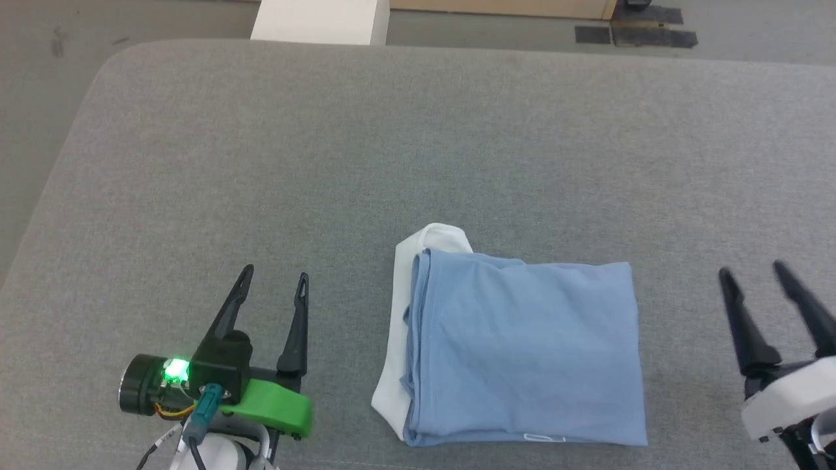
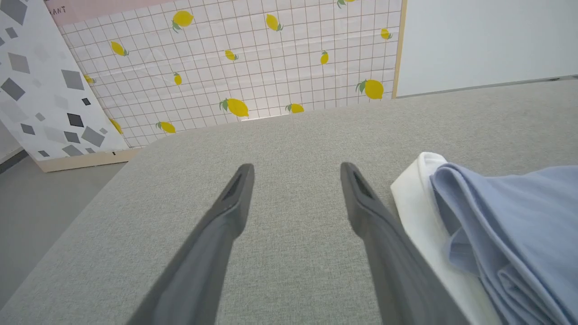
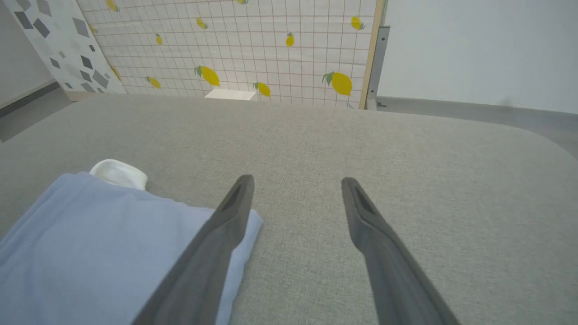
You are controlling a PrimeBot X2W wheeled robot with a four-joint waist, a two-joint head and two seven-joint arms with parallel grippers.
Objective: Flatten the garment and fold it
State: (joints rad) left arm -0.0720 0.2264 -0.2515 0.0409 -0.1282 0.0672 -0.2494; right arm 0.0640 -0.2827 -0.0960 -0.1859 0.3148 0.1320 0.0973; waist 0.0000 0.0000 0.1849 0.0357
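The light blue polo shirt lies folded into a neat rectangle on the grey table, its white collar sticking out along the left side. My left gripper rests open to the left of the shirt, apart from it, with nothing between its fingers. My right gripper stands open to the right of the shirt, also holding nothing. In the left wrist view the shirt sits just right of the left gripper. In the right wrist view the shirt lies to the left of the right gripper.
The grey fabric-covered table has a rounded far left corner. A white box stands on the floor beyond the far edge. Lemon-patterned panels line the back of the room.
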